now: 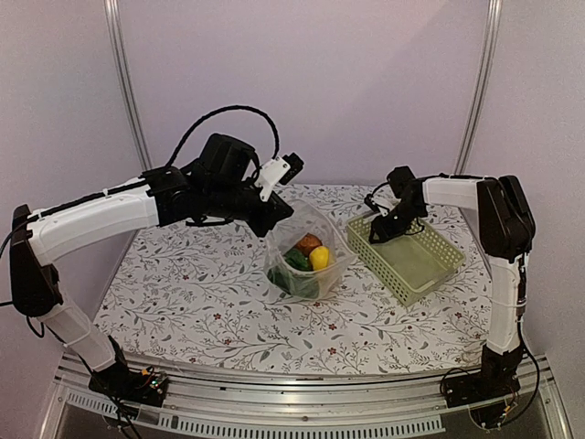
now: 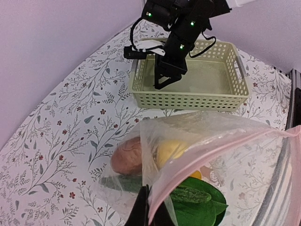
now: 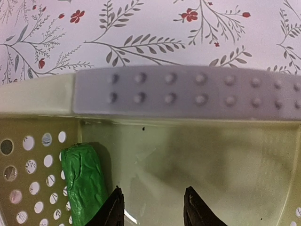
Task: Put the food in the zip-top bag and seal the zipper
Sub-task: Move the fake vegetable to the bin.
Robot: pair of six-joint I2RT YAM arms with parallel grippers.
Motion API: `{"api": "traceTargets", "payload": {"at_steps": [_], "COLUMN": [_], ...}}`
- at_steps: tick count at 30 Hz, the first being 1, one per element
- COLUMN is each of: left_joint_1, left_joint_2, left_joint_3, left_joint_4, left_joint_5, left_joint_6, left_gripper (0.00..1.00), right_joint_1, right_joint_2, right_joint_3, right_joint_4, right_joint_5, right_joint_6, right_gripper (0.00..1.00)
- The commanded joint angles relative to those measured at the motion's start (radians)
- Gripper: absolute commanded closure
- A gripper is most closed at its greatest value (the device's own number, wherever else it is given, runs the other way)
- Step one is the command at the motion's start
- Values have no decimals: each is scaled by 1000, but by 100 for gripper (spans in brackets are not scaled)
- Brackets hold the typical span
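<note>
My left gripper [image 2: 149,209] is pinched closed on the pink-edged rim of the zip-top bag [image 1: 306,249], which stands on the table [image 1: 183,293] just beside the basket [image 1: 420,265]. In the bag lie a reddish-brown round piece [image 2: 128,155], a yellow fruit [image 2: 169,151] and a cucumber [image 2: 188,194]. My right gripper [image 3: 153,207] hangs inside the basket, jaws parted around nothing, with a green piece [image 3: 83,181] just beside one finger.

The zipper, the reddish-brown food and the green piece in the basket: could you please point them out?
zipper [image 2: 221,167]: left wrist view, middle of the pink strip.
reddish-brown food [image 2: 126,157]: left wrist view, its rounded middle.
green piece [image 3: 84,181]: right wrist view, mid-body.
</note>
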Motion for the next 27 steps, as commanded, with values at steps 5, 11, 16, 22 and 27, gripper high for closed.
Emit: {"api": "traceTargets", "payload": {"at_steps": [5,11,16,22,27], "left_joint_1": [1,3,4,5,7], "left_joint_2": [-11,-9,-12,-16,-15], "left_joint_3": [-3,-2,0,1,1], "left_joint_4": [6,3,1,1,1], "left_joint_5": [-9,-9,-9,-9,-9], "left_joint_6": [7,6,7,9,8], "left_gripper": [100,100,100,100,100], "right_joint_1": [-22,39,43,42,22], "right_joint_2": [-88,-68,-11,27,23], "right_joint_3": [-41,-81,-67,-34,-32], "right_joint_4": [8,-17,-22,-32,-25], "right_joint_5": [-205,-210,-181,-94,-5], "right_joint_6": [-27,-100,-82,-67,-42], "right_gripper": [57,51,51,51,52]}}
